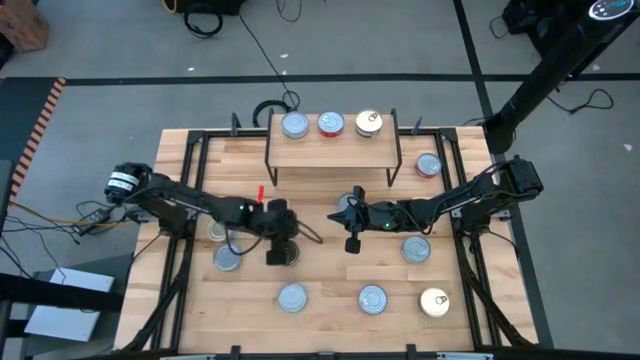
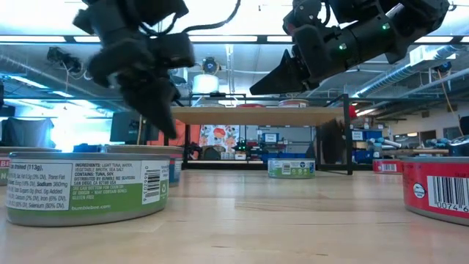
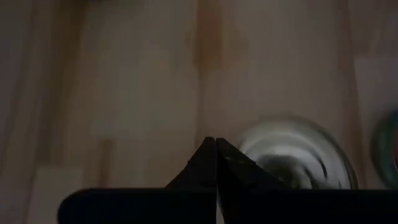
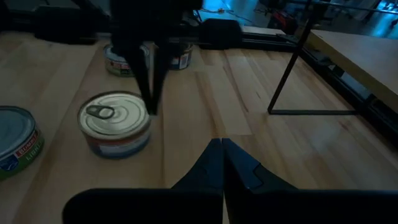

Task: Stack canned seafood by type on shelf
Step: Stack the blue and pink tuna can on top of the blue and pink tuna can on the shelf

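The shelf (image 1: 332, 150) stands at the table's far middle and carries three tins: silver-blue (image 1: 294, 125), red-labelled (image 1: 331, 124) and gold (image 1: 369, 123). My left gripper (image 1: 277, 250) is shut and points down, right beside a pull-tab tin (image 4: 115, 121) at the table's middle. That tin also shows in the left wrist view (image 3: 292, 155). In the low view the left gripper's tips (image 2: 168, 132) hang a little above the tabletop, and I see no touch. My right gripper (image 4: 222, 144) is shut and empty, raised to the tin's right (image 1: 343, 215).
Loose tins lie on the table: silver ones (image 1: 228, 258) (image 1: 292, 297) (image 1: 372, 298) (image 1: 416, 248), a gold one (image 1: 434, 302) and a red one (image 1: 427, 165). The shelf's black wire legs (image 4: 283, 74) stand close beyond my right gripper. There is free board between the grippers.
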Robot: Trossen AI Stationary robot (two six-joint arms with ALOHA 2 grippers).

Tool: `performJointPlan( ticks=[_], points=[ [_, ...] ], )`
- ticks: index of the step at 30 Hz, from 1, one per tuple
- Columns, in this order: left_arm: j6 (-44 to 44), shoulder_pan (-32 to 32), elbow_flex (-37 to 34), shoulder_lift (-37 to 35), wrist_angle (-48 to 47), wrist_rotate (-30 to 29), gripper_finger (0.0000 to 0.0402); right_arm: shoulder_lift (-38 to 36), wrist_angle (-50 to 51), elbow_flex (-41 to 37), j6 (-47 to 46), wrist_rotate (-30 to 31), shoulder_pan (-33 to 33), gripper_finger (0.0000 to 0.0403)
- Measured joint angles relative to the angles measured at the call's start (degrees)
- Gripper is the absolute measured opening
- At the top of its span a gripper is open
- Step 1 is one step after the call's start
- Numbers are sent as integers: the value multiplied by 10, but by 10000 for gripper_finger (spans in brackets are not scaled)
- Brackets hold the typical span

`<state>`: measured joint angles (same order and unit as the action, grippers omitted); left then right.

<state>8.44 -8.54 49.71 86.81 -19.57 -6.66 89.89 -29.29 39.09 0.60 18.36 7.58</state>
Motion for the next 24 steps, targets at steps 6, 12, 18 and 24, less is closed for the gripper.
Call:
performJointPlan(
  ticks=[6,12,18,24],
  points=[
    [-26,11,0,9,26,1,0,0,10,0,5,0,3,3],
    [-39,1,2,-40,-55,89,0,0,18,0,5,0,3,3],
    [-39,-5,-2,-2,-40,99,0,0,25,0,6,0,3,3],
    [-51,4,-1,38,10,82,0,0,27,0,5,0,3,3]
  ],
)
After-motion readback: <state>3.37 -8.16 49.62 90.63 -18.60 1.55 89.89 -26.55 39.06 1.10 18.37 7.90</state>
